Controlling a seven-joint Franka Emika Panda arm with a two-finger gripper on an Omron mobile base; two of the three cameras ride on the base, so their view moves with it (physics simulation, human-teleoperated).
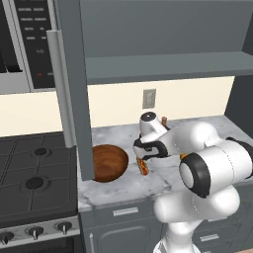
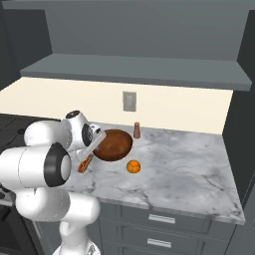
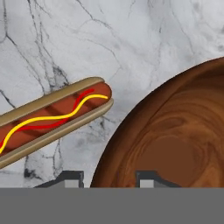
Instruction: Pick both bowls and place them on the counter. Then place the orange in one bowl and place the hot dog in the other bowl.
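**Bowl on the marble, hot dog alongside**

The end effector [image 3: 109,179] hangs over the rim of a wooden bowl [image 1: 109,162] on the counter [image 2: 189,164], fingers parted astride the rim. The hot dog [image 3: 52,120] lies just beside the bowl; the orange [image 2: 133,167] sits near its other side.

1. Bowl [image 3: 175,144]: glossy reddish-brown, upright on the marble counter [image 3: 65,39], its rim lying between the two jaws.
2. Hot dog [image 3: 52,120]: tan bun, red sausage, yellow squiggle, flat on the counter just outside the jaws.
3. Orange [image 2: 133,167]: beside the bowl.
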